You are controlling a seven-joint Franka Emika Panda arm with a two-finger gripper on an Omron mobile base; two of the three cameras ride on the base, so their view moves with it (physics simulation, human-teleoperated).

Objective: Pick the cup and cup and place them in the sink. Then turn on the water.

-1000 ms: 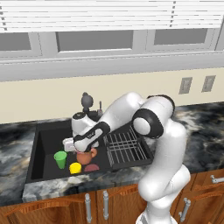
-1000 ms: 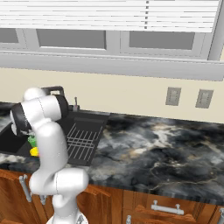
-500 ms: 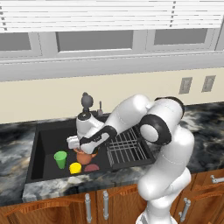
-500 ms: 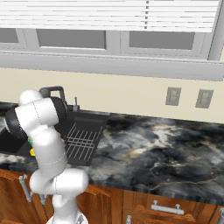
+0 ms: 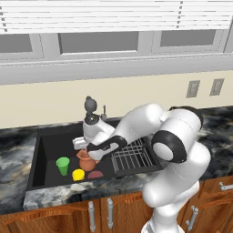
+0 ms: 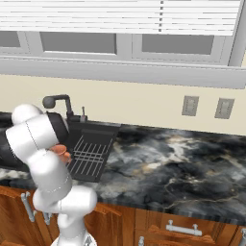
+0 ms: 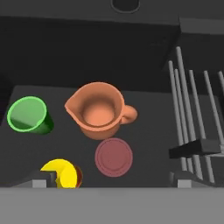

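Marble worktop (image 5: pixel 18 141) wraps the black sink (image 5: pixel 50 145), and both cups are already down in it: the green cup (image 7: pixel 28 116) off to the hand's left, the yellow thing (image 7: pixel 64 174) by its left fingertip, the brown jug (image 7: pixel 98 109) dead ahead. The hand (image 5: pixel 81 144) hangs low over the basin, fingers spread wide, gripping nothing. Next job looks like the faucet (image 5: pixel 90 105) beyond the hand: lift clear of the jug first, then nudge its lever gently.

Matte black sink (image 5: pixel 50 150), veined glossy marble counter (image 6: pixel 182 163), matte terracotta jug (image 7: pixel 98 109).
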